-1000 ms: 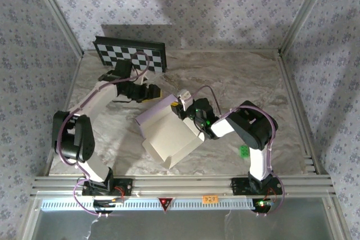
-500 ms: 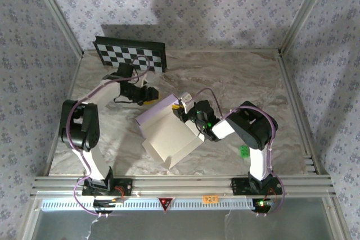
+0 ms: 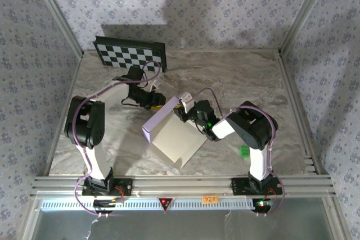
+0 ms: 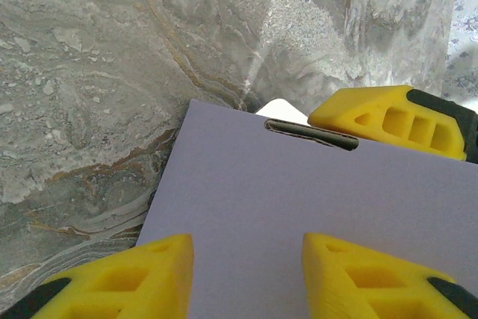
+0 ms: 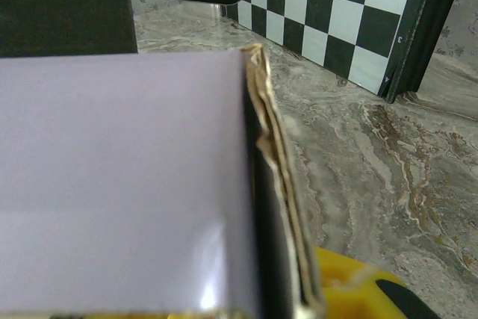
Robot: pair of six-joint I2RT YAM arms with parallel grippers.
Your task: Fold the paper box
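Just ahead of the L claw, its fingers apart w/ nothing pinched, stands the box w/ lavender wall up, and the R claw is clamped on that wall's far edge.

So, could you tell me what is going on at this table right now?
Two robot arms are folding a paper box in the middle of the marbled table. The right gripper looks clamped on the far right edge of the box's raised lavender flap, holding it up. The left gripper is at the flap's far side, jaws apart, facing the flap without gripping it. The box is only partly folded. A checkerboard panel stands at the back.
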